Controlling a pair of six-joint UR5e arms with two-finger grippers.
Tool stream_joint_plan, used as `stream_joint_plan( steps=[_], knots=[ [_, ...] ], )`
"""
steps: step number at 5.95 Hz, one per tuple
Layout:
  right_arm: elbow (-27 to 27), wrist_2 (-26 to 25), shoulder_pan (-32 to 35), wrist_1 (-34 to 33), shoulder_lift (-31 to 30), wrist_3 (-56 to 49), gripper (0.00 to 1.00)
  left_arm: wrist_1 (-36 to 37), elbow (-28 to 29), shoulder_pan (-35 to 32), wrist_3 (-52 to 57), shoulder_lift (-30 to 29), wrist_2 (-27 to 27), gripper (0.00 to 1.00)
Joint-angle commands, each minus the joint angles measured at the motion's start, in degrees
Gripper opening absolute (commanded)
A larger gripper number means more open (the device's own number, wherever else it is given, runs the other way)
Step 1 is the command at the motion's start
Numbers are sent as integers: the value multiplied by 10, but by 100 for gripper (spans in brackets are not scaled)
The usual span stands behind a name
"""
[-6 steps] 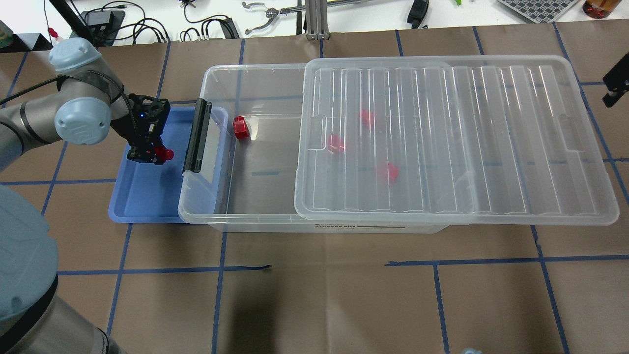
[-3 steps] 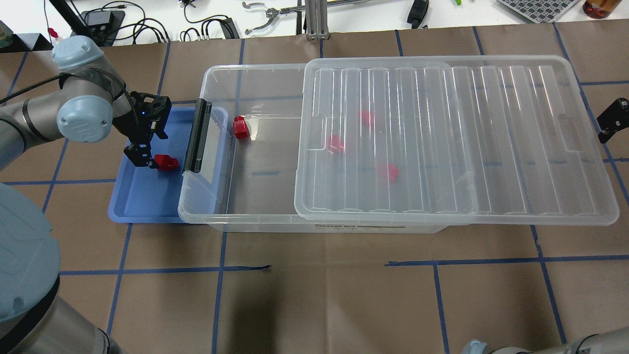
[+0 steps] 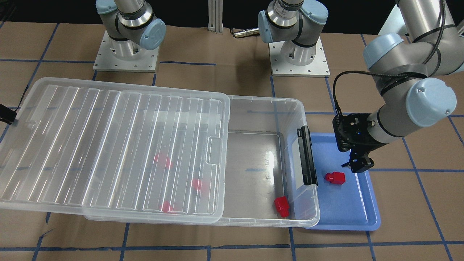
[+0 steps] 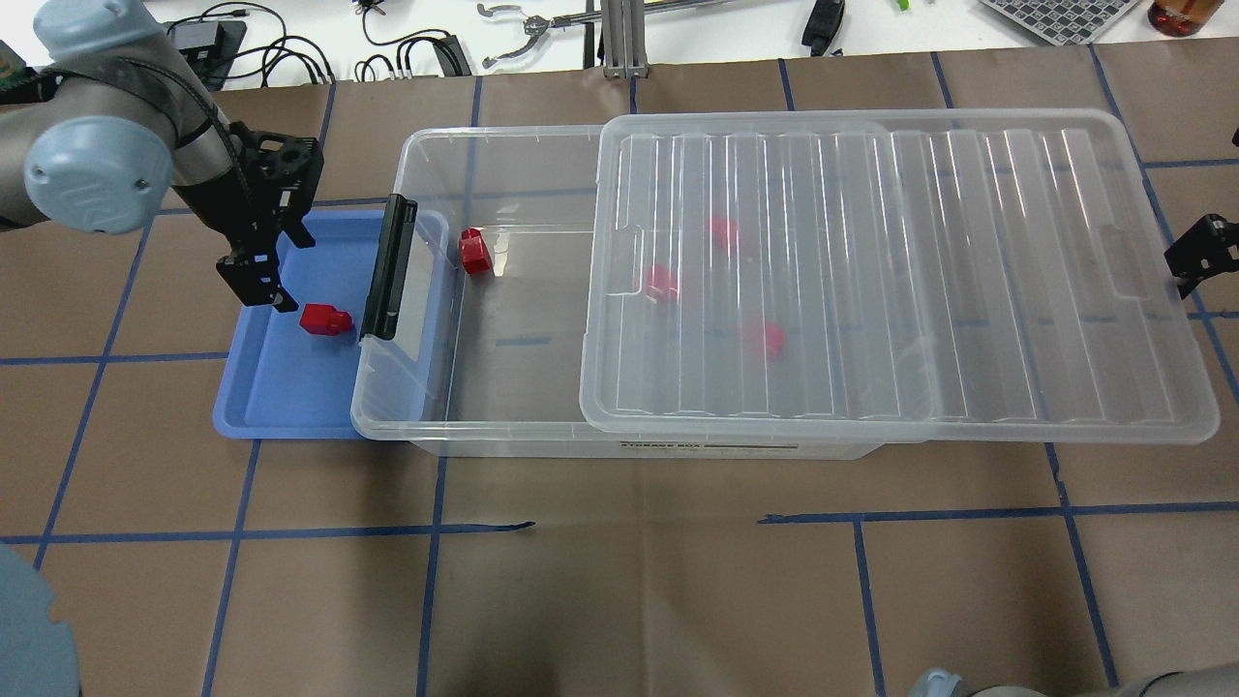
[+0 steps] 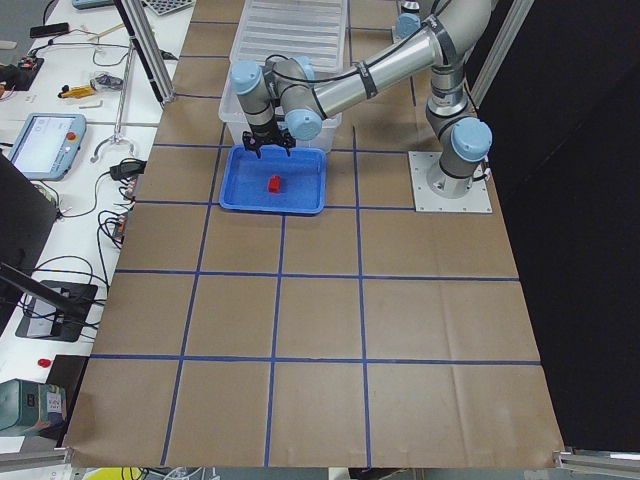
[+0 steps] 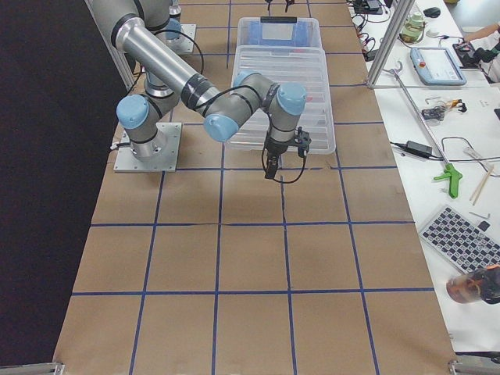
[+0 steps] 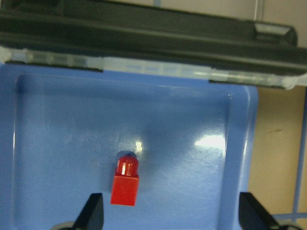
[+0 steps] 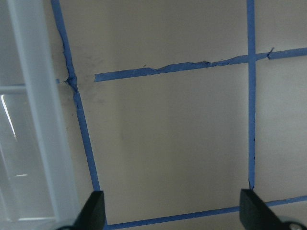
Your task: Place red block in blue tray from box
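One red block [image 4: 325,318] lies on its side in the blue tray [image 4: 281,397], free of any grip; it also shows in the front view [image 3: 334,177] and the left wrist view [image 7: 125,179]. My left gripper [image 4: 266,290] hangs open and empty above the tray, just behind the block, and shows in the wrist view [image 7: 172,215]. The clear box [image 4: 503,155] holds another red block [image 4: 474,252] in its uncovered end, and three more blocks show blurred under the lid [image 4: 900,281]. My right gripper [image 4: 1195,257] is open and empty over bare paper [image 8: 172,215] beside the lid's right edge.
The box's black latch bar [image 4: 387,266] overhangs the tray's right side. The lid is slid to the right and overhangs the box's far end. Cables and tools [image 4: 542,29] lie beyond the table's back edge. Both arm bases [image 3: 127,47] stand on the near side of the box.
My left gripper opened and left the red block in the blue tray, then rose and drew back. My right gripper moved a little toward the lid's right edge.
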Motion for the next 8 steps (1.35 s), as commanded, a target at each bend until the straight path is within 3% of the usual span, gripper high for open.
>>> stream_joint_plan(
  steps=[1, 3, 5, 8],
  knots=[
    [23, 7, 4, 1, -23, 0, 100, -108, 14, -20, -99, 78, -3, 98],
    [42, 20, 8, 2, -37, 0, 100, -228, 74, -38, -218, 92, -6, 98],
    [48, 34, 23, 3, -44, 1, 100, -234, 75, -46, -350, 101, -24, 98],
    [79, 36, 51, 2, -70, 17, 100, -188, 78, -140, -713, 112, -19, 98]
  ],
)
